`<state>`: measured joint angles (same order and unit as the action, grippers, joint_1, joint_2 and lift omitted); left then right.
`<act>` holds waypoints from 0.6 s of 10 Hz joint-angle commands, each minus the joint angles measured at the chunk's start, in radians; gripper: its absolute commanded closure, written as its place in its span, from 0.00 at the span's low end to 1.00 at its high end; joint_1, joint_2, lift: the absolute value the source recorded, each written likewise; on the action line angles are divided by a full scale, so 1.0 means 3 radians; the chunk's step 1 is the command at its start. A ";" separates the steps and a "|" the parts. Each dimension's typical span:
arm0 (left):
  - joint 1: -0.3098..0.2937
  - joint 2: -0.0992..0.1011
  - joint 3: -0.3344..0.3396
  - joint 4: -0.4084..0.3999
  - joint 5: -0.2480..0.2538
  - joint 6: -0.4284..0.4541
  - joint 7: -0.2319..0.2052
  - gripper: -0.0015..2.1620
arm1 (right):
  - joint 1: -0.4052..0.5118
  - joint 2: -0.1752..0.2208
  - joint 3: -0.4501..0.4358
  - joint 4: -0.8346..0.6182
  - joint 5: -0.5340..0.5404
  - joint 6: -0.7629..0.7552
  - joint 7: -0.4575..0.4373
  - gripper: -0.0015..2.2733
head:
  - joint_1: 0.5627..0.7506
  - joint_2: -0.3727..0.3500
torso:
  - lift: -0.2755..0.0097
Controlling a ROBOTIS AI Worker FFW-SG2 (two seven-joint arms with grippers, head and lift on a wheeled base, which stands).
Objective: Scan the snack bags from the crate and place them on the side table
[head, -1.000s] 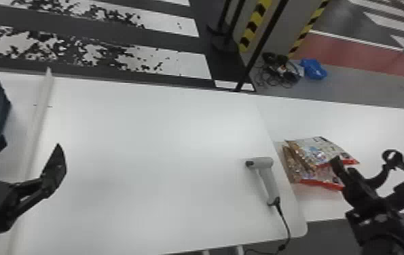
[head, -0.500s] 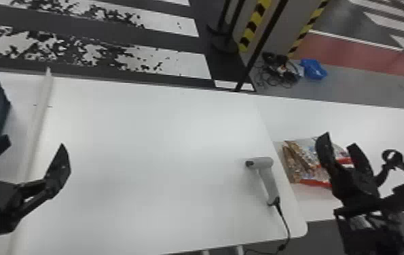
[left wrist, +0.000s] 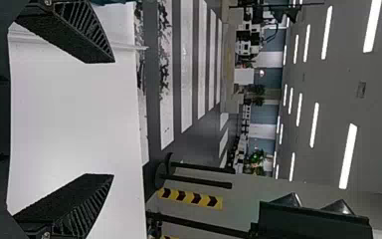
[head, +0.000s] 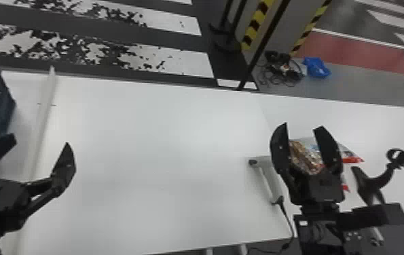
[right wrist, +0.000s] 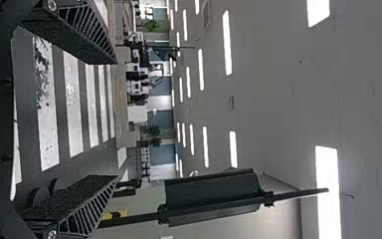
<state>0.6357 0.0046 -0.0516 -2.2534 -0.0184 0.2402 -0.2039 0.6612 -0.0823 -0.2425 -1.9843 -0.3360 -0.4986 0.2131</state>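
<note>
Pointing its head left, the scanner (head: 269,179) slants nearward by the tabletop's (head: 160,152) right edge; snack bags (head: 303,157) lie on the side table (head: 387,129); left end effector (head: 40,140) and right end effector (head: 301,125) gape.

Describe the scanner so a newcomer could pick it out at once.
Start at the big white table and go to its right-hand end, just left of the right gripper. The scanner lies there, pale grey with a long handle. Unlike the shiny snack bags behind the gripper's fingers, it trails a dark cable.
</note>
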 commanded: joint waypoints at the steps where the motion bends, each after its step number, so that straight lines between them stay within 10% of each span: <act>1: -0.0022 -0.0024 -0.0002 0.0061 0.0000 -0.0056 0.0005 0.02 | 0.0025 0.0009 0.0266 0.0100 0.0251 -0.0181 -0.0076 0.03 | 0.70 0.13 | 0.64; 6: -0.0053 -0.0024 0.0013 0.0174 0.0005 -0.0261 0.0020 0.02 | 0.0036 0.0019 0.0732 0.0387 0.0777 -0.0089 -0.0347 0.03 | 0.70 0.34 | 0.64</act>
<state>0.6200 0.0046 -0.0473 -2.2048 -0.0169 0.1723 -0.1978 0.6708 -0.0771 -0.0300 -1.8717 -0.1082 -0.5430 0.1081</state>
